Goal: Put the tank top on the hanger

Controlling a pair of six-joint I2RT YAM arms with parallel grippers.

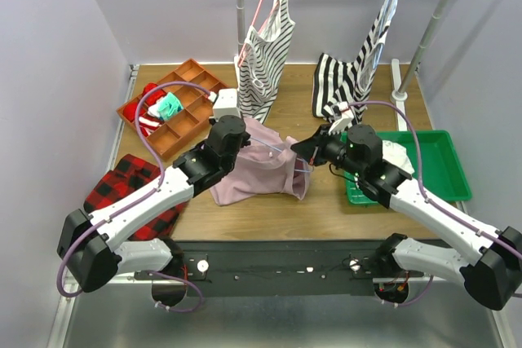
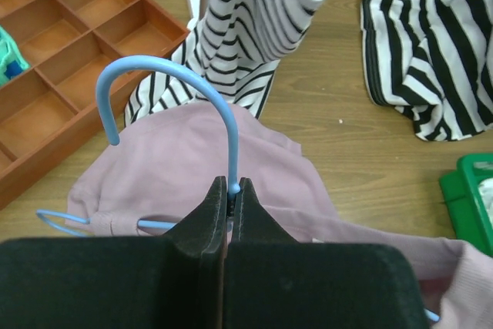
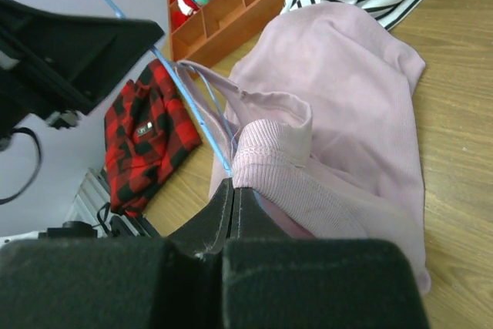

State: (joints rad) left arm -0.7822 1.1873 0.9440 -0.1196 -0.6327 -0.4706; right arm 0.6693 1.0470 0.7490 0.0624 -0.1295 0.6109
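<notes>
The mauve-pink tank top (image 1: 261, 170) lies bunched on the wooden table between both arms. My left gripper (image 2: 233, 188) is shut on the neck of the pale blue hanger (image 2: 166, 75), just under its hook. The hook rises over the fabric, and the hanger's lower wires run into the top. In the top view the left gripper (image 1: 243, 138) is over the top's upper left part. My right gripper (image 3: 235, 187) is shut on a ribbed edge of the tank top (image 3: 339, 105), lifting it beside a hanger wire (image 3: 202, 125). In the top view the right gripper (image 1: 304, 151) is at the garment's right side.
An orange compartment tray (image 1: 189, 120) holding small items stands at the back left. A red plaid shirt (image 1: 130, 185) lies at the near left, a green tray (image 1: 444, 160) at the right. Two striped tops (image 1: 265, 59) (image 1: 359, 75) hang from the rack behind, one on a pink hanger.
</notes>
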